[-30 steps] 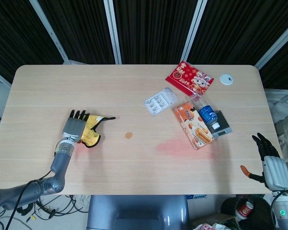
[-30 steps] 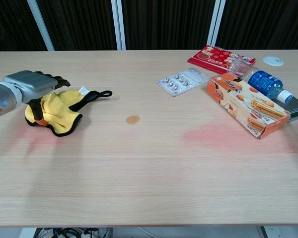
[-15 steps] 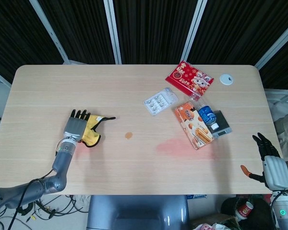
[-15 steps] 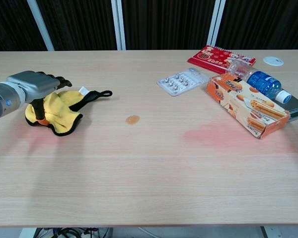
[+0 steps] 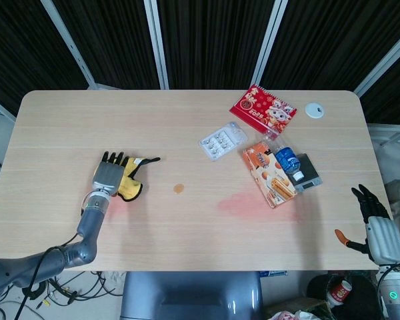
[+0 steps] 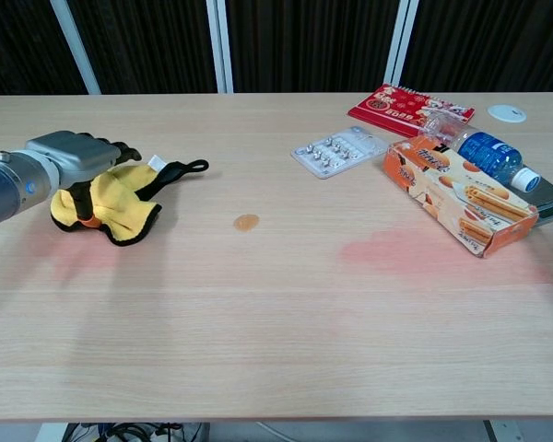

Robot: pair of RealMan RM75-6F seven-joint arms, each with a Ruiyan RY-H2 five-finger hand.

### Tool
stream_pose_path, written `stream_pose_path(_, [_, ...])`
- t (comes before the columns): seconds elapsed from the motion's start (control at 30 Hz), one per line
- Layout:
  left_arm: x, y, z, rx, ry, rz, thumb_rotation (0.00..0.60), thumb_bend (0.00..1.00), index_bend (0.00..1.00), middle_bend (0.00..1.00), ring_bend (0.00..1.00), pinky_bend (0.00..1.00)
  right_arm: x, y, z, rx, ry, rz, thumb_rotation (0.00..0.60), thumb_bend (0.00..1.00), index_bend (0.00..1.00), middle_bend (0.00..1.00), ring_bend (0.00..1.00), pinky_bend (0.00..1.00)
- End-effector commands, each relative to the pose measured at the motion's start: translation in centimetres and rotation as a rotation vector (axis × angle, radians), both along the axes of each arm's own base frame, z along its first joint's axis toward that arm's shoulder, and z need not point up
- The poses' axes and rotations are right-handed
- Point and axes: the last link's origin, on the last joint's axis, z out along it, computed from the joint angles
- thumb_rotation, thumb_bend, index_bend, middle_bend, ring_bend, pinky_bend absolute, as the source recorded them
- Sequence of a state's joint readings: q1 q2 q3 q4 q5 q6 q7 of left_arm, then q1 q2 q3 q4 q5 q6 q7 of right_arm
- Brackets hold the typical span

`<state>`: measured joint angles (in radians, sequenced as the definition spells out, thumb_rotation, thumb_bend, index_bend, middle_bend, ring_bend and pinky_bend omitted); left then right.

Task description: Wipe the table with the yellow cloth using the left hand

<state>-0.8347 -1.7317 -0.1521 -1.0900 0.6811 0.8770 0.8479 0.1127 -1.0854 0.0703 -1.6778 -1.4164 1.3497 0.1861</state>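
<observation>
The yellow cloth (image 5: 129,184) (image 6: 120,202), black-edged with a black strap, lies bunched at the table's left. My left hand (image 5: 109,175) (image 6: 72,157) lies over its left part, fingers reaching across the top and the orange-tipped thumb pressed down into the folds, so it grips the cloth. A small brown spot (image 5: 179,189) (image 6: 246,222) marks the wood to the cloth's right. My right hand (image 5: 379,232) hangs off the table's front right corner, fingers spread, holding nothing; only the head view shows it.
At the right stand a biscuit box (image 5: 269,175) (image 6: 456,196), a water bottle (image 5: 287,159) (image 6: 484,149) on a dark flat device (image 5: 309,173), a blister pack (image 5: 223,141) (image 6: 339,150), a red calendar (image 5: 262,111) (image 6: 404,103) and a white disc (image 5: 314,110) (image 6: 509,112). A pinkish patch (image 5: 238,203) (image 6: 387,249) tints the wood.
My left hand has slid a little to the right and away from me, dragging the yellow cloth along; the cloth has bunched differently. The right hand has stayed put.
</observation>
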Motion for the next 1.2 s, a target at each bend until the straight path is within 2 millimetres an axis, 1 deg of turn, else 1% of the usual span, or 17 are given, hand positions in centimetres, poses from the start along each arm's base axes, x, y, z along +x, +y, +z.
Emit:
stream_pose_path(0.03, [0.0,0.0,-0.3,-0.003,0.002,0.008,0.600,0.19,0.00,0.00,0.00,0.04,0.0,0.0,0.0,-0.001,0.000,0.000,0.600,0.15,0.00,0.00,0.00,0.13])
stream_pose_path(0.13, [-0.1,0.1,-0.6,-0.005,0.009,0.017,0.600,0.21,0.00,0.00,0.00,0.04,0.0,0.0,0.0,-0.002,-0.002,-0.002,0.600,0.15,0.00,0.00,0.00,0.13])
stream_pose_path(0.17, [-0.2,0.1,-0.8,-0.005,0.010,0.020,0.600,0.22,0.00,0.00,0.00,0.07,0.0,0.0,0.1,-0.002,-0.003,-0.002,0.600,0.15,0.00,0.00,0.00,0.13])
stream_pose_path(0.23, [-0.2,0.2,-0.9,-0.003,0.007,0.026,0.600,0.27,0.01,0.03,0.04,0.18,0.0,0.0,0.1,-0.003,-0.003,-0.002,0.600,0.15,0.00,0.00,0.00,0.13])
stream_pose_path(0.27, [-0.1,0.3,-1.0,0.001,0.005,0.026,0.600,0.32,0.06,0.10,0.12,0.29,0.0,0.0,0.1,-0.003,-0.004,-0.002,0.600,0.15,0.00,0.00,0.00,0.13])
stream_pose_path(0.3, [0.0,0.3,-1.0,0.007,0.000,0.023,0.600,0.35,0.13,0.19,0.20,0.38,0.0,0.0,0.1,-0.003,-0.004,-0.002,0.600,0.16,0.00,0.00,0.00,0.13])
stream_pose_path(0.33, [0.2,0.4,-1.0,0.025,-0.009,0.011,0.600,0.38,0.21,0.27,0.27,0.45,0.0,0.0,0.1,-0.003,-0.004,-0.003,0.600,0.16,0.00,0.00,0.00,0.13])
stream_pose_path(0.37, [0.3,0.5,-0.9,0.037,-0.015,0.000,0.600,0.41,0.34,0.39,0.38,0.55,0.0,0.0,0.1,-0.003,-0.004,-0.003,0.600,0.16,0.00,0.00,0.00,0.13])
stream_pose_path(0.4, [0.5,0.5,-0.8,0.052,-0.024,-0.012,0.600,0.43,0.45,0.49,0.46,0.62,0.0,0.0,0.1,-0.003,-0.004,-0.003,0.600,0.15,0.00,0.00,0.00,0.13])
stream_pose_path(0.47, [0.8,0.5,-0.6,0.081,-0.040,-0.041,0.600,0.45,0.57,0.61,0.57,0.69,0.0,0.0,0.0,-0.001,-0.003,-0.003,0.600,0.15,0.00,0.00,0.00,0.13])
stream_pose_path(0.53, [0.8,0.5,-0.4,0.105,-0.052,-0.065,0.600,0.47,0.64,0.69,0.64,0.75,0.0,0.0,0.0,0.000,-0.004,-0.002,0.600,0.15,0.00,0.00,0.00,0.13])
stream_pose_path(0.6, [0.7,0.5,-0.2,0.117,-0.062,-0.074,0.600,0.48,0.67,0.72,0.67,0.78,0.1,0.0,0.0,0.001,-0.004,-0.001,0.600,0.15,0.00,0.00,0.00,0.13])
stream_pose_path(0.73, [0.5,0.4,0.2,0.131,-0.088,-0.087,0.600,0.49,0.68,0.73,0.67,0.78,0.1,0.1,0.0,-0.002,-0.006,-0.002,0.600,0.15,0.00,0.00,0.00,0.13])
stream_pose_path(0.83, [0.8,0.2,0.7,0.136,-0.112,-0.111,0.600,0.49,0.69,0.74,0.68,0.78,0.1,0.1,0.1,-0.004,-0.008,-0.002,0.600,0.15,0.00,0.00,0.00,0.13])
stream_pose_path(1.0, [2.7,0.0,1.7,0.147,-0.169,-0.191,0.600,0.49,0.69,0.74,0.68,0.78,0.1,0.1,0.0,-0.001,-0.010,-0.002,0.600,0.15,0.00,0.00,0.00,0.13])
stream_pose_path(1.2, [6.4,-0.4,2.0,0.145,-0.245,-0.298,0.600,0.49,0.69,0.74,0.68,0.78,0.1,0.1,0.1,-0.005,-0.018,-0.004,0.600,0.15,0.00,0.00,0.00,0.13])
